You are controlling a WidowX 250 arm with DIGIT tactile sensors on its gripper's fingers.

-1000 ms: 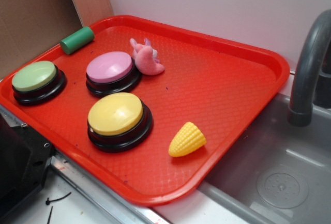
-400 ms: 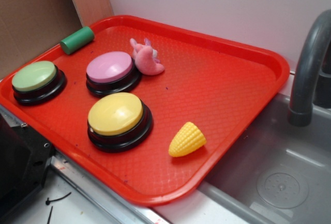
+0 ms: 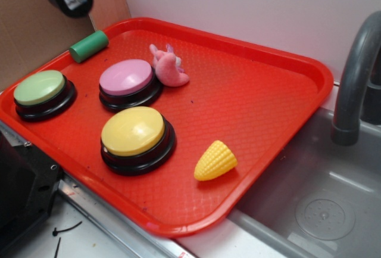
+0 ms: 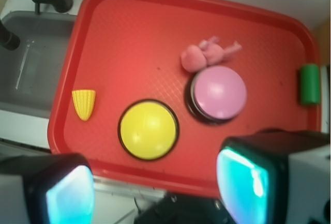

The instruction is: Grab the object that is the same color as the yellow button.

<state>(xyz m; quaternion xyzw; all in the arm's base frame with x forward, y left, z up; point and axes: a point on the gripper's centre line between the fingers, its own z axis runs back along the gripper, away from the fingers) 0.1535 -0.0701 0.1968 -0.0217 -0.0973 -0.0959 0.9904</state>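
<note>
Wrist view shows the yellow toy corn (image 4: 84, 104) lying on its side on the red tray (image 4: 129, 22), just beside the yellow button (image 4: 148, 129) on the side toward the sink (image 4: 31, 63). It looks light, rigid and ribbed but tapered, so a pinch across its thicker middle seems safest. The gripper (image 4: 155, 185) hangs high above the yellow button's near side, fingers (image 4: 67, 190) spread wide, holding and touching nothing.
</note>
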